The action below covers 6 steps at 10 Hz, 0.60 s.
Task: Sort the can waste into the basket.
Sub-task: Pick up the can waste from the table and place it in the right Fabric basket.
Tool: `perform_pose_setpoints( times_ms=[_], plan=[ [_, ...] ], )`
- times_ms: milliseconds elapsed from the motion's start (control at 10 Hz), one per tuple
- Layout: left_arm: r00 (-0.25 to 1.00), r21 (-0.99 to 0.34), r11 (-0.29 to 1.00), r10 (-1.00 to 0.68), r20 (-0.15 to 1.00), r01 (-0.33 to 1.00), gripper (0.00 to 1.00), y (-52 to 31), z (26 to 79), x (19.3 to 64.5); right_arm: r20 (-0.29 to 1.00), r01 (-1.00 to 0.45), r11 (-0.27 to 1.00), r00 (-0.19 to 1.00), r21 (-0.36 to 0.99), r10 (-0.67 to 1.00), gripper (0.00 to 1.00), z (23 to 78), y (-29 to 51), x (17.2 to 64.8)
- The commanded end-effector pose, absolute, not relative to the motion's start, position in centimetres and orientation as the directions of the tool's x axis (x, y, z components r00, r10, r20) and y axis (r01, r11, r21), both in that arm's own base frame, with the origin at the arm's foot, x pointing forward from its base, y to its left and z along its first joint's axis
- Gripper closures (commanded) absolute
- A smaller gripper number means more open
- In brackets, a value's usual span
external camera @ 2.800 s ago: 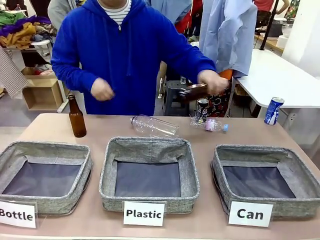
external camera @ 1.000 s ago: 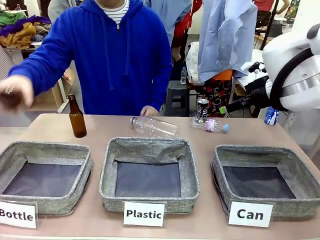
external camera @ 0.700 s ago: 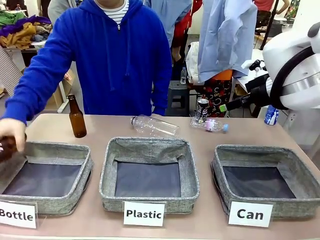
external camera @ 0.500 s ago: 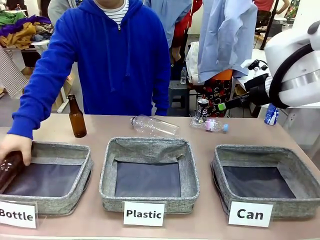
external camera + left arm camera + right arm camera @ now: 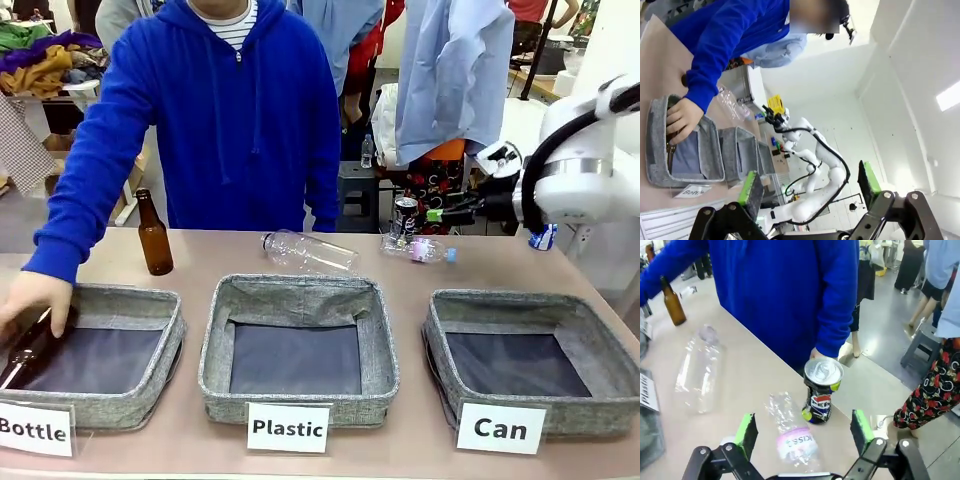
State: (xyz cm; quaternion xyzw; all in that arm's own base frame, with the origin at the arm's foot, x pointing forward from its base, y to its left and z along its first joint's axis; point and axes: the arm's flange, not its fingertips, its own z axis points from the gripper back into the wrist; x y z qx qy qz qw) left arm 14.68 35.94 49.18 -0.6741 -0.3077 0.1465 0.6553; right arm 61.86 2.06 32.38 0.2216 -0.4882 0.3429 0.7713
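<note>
Since half second ago: right arm (image 5: pixel 575 180) shifted lower behind Can basket (image 5: pixel 560 302); person's hand (image 5: pixel 35 298) lowered into Bottle basket (image 5: pixel 120 295), far left of it. Beige table (image 5: pixel 480 272); hanging clothes (image 5: pixel 455 70) behind. Right gripper (image 5: pixel 804 429) spread wide, empty, aimed at crushed can (image 5: pixel 821 390) upright beyond Can basket's far-left corner. Blue can (image 5: pixel 545 238) beyond far-right corner. Left gripper (image 5: pixel 809 182) parted, empty.

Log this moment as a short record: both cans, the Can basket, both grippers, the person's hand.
can one: crushed dark metal can, standing beside a clear plastic bottle with a pink label
can two: blue metal can with white lettering, far right
target: low grey fabric basket signed "Can", holding neither can
right: right gripper open, fingers towards the crushed can
left: left gripper open, holding nothing
person: hand on a brown glass bottle in the grey basket signed "Bottle"
</note>
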Motion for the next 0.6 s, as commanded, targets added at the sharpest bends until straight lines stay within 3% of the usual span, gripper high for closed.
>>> perform_pose_setpoints(
  times_ms=[0, 500],
  plan=[
    [0.814, -0.978, 0.071, 0.544, 0.203, 0.196, 0.0, 33.8, 48.5, 16.3, 0.914, -0.726, 0.685, 0.236, -0.059, 0.329, 0.0, 30.7, 3.2, 63.5],
    [0.907, -0.991, 0.09, 0.403, 0.126, 0.098, 0.0, 28.1, 46.5, 21.1, 0.913, -0.707, 0.706, 0.273, -0.023, 0.303, 0.0, 27.4, 4.2, 66.8]
  ],
)
